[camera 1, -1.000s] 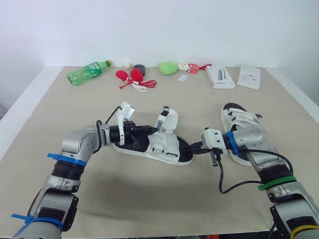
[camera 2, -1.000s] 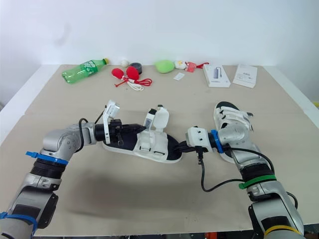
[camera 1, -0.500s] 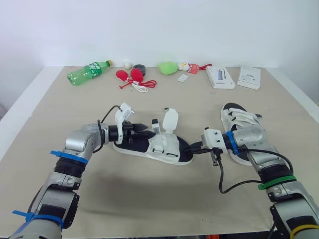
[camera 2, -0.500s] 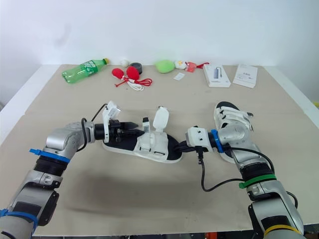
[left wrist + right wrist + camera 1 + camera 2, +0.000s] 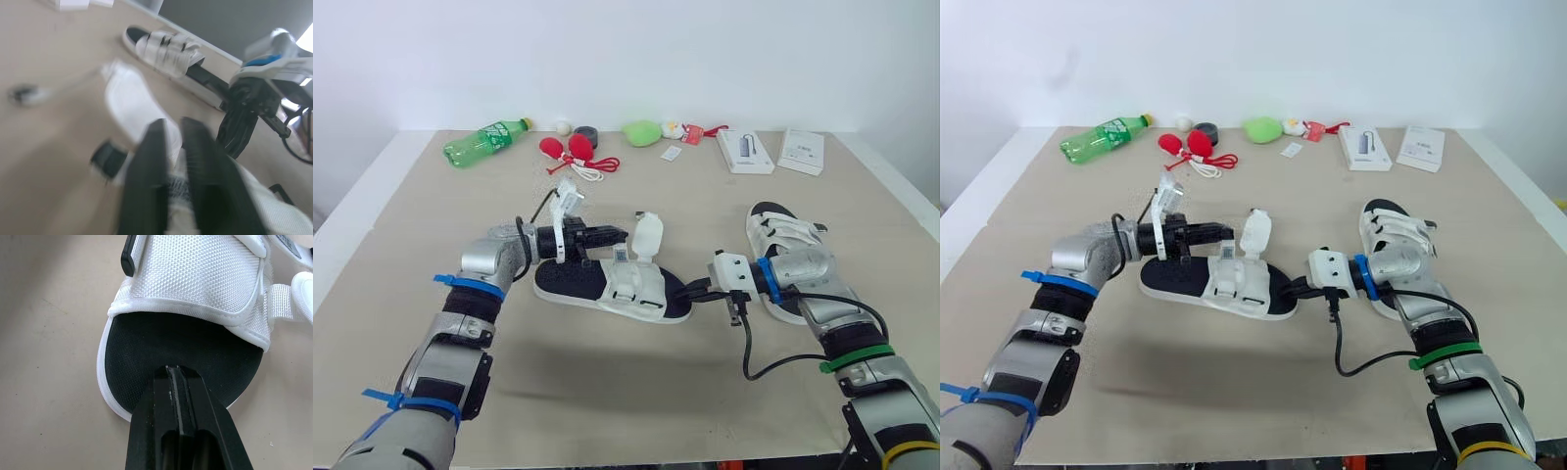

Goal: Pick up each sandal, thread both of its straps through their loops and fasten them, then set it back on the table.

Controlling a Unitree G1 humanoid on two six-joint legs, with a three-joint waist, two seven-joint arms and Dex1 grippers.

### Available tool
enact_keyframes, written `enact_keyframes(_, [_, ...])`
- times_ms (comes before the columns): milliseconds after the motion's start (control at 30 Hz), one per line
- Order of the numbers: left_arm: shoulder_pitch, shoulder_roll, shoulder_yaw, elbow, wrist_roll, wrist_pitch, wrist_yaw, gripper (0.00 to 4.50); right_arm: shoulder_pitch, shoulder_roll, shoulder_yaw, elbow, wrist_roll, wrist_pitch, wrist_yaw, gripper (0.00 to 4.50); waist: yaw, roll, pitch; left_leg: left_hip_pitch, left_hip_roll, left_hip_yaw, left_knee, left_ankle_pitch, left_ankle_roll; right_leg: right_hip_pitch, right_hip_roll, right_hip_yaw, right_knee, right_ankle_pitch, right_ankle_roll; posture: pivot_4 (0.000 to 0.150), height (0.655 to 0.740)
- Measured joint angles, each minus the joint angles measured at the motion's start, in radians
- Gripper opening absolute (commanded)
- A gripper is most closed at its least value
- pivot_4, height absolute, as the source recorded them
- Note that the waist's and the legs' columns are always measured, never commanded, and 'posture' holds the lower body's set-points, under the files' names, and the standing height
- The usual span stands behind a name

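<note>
While the unfastened sandal lies flat mid-desk, I judge it light, with a bendy foam sole and floppy mesh straps; the best hold is a strap's stiffer end. Right gripper is clenched, tips bearing on the toe of the footbed. Left gripper hovers just beside the upright strap; I cannot tell whether it grasps anything. Loops too small to make out. Second sandal is partly hidden behind my right arm.
</note>
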Motion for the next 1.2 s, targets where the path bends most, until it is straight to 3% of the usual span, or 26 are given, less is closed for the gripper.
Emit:
enact_keyframes(267, [-0.128,-0.013,-0.066,0.289,0.141,-0.053,-0.118,0.09,0.001,-0.003,0.000,-0.006,0.000,0.000,-0.001,0.00,-0.001,0.000,0.000,-0.002,0.000,-0.001,0.000,0.000,0.000,-0.002,0.001,-0.001,0.000,0.001,0.002,0.150,0.7400])
enact_keyframes(467, [-0.169,-0.010,-0.106,0.352,0.233,-0.102,-0.200,0.09,0.013,-0.010,-0.002,-0.025,0.000,0.008,-0.017,0.00,0.000,0.000,0.000,-0.003,0.000,-0.003,-0.001,0.000,0.000,-0.002,0.001,-0.002,0.000,0.000,0.002,0.150,0.7400])
enact_keyframes(700, [-0.194,-0.033,-0.074,0.438,0.304,-0.216,-0.094,0.09,0.027,-0.018,-0.005,-0.040,0.000,0.012,-0.024,0.00,0.000,0.000,0.000,-0.003,0.000,-0.005,0.000,0.000,0.000,-0.001,0.000,-0.004,0.000,0.000,0.002,0.150,0.7400])
enact_keyframes(1000, [-0.216,-0.039,0.027,0.465,0.303,-0.282,-0.002,0.09,0.025,-0.018,-0.002,-0.044,0.000,0.012,-0.033,0.00,0.000,0.000,0.000,-0.005,0.000,-0.006,0.000,0.001,0.000,-0.003,0.000,-0.004,0.000,0.002,0.003,0.150,0.7400])
enact_keyframes(1100, [-0.251,-0.039,0.078,0.463,0.286,-0.283,0.024,0.90,0.025,-0.018,-0.002,-0.044,0.000,0.010,-0.032,0.00,0.000,0.000,0.000,-0.006,-0.001,-0.007,0.000,0.001,0.000,-0.003,0.001,-0.005,0.000,0.002,0.003,0.150,0.7400])
enact_keyframes(1200, [-0.257,-0.042,0.092,0.451,0.274,-0.243,-0.003,2.44,0.024,-0.018,-0.001,-0.044,0.000,0.010,-0.031,0.00,0.000,0.000,0.000,-0.006,-0.001,-0.007,0.000,0.001,0.000,-0.003,0.001,-0.005,0.000,0.002,0.003,0.150,0.7400])
